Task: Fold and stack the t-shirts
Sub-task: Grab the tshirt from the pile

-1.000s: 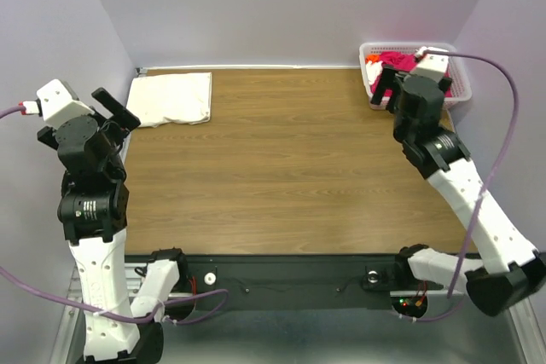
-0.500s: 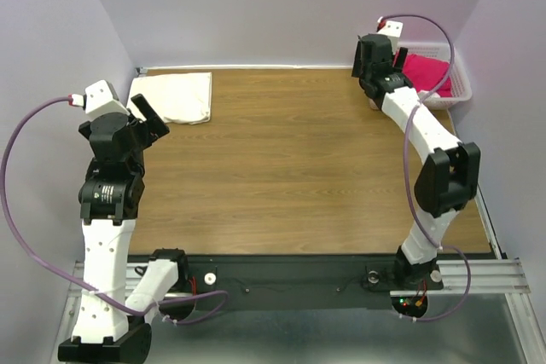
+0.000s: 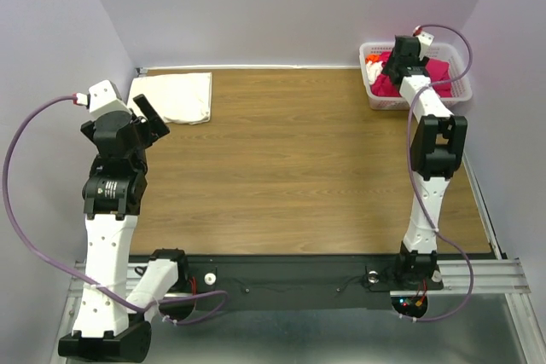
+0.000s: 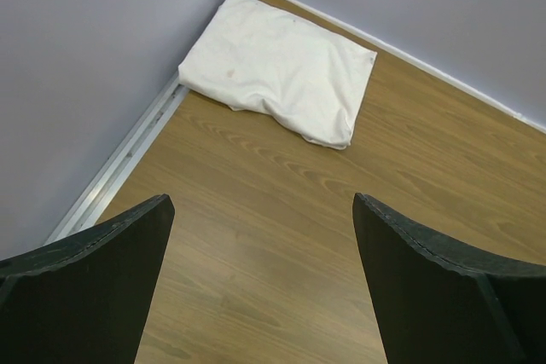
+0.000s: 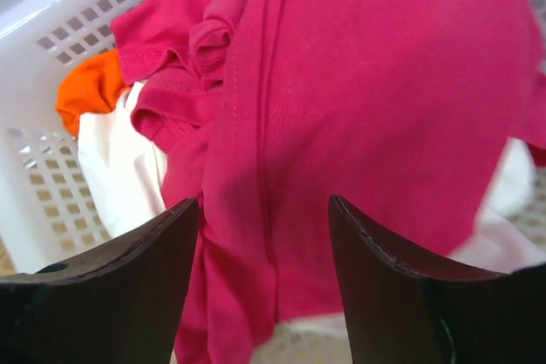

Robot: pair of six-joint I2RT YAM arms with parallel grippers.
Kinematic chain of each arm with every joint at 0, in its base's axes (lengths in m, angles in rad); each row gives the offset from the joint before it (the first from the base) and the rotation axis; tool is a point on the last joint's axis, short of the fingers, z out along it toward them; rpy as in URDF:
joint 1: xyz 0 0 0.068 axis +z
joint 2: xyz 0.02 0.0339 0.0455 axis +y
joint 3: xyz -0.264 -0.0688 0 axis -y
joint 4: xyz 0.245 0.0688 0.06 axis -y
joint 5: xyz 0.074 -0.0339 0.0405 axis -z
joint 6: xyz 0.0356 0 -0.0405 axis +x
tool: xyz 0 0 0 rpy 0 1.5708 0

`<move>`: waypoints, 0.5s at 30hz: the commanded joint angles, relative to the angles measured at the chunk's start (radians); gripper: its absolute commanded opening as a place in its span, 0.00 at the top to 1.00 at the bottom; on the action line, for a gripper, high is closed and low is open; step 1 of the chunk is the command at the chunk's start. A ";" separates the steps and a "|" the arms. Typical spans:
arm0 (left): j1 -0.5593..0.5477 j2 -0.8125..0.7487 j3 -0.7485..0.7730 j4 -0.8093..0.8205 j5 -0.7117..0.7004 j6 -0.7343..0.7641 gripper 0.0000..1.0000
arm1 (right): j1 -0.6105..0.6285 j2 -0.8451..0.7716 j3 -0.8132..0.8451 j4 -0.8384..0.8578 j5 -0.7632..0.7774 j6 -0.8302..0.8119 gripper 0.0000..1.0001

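A folded cream-white t-shirt [image 3: 171, 97] lies at the table's far left corner; it also shows in the left wrist view [image 4: 281, 66]. My left gripper [image 3: 145, 121] is open and empty, raised just in front of it. A crumpled magenta-red t-shirt [image 5: 375, 100] lies on top in the white lattice basket [image 3: 456, 91], with white [image 5: 119, 159] and orange [image 5: 90, 91] shirts under it. My right gripper [image 3: 401, 61] is open, hanging just above the magenta-red shirt [image 3: 435, 72], its fingers [image 5: 111, 287] spread over the cloth.
The basket [image 5: 34, 202] stands at the far right corner against the back wall. A metal rail [image 4: 128, 159] runs along the table's left edge by the purple wall. Bare wooden tabletop [image 3: 290, 159] spans between the two arms.
My right arm has stretched out and swung right over the basket, its gripper now above the magenta-red shirt. My left arm moved right earlier and has since held nearly still.
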 commanded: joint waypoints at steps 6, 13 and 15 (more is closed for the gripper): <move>-0.005 -0.010 -0.021 0.065 0.006 -0.007 0.02 | -0.006 0.134 0.161 0.032 -0.170 0.008 0.43; -0.005 -0.025 -0.035 0.079 0.020 -0.023 0.02 | -0.006 0.105 0.165 0.031 -0.246 0.008 0.94; -0.005 -0.023 -0.036 0.084 0.028 -0.027 0.02 | -0.004 0.071 0.154 0.031 -0.247 -0.003 0.99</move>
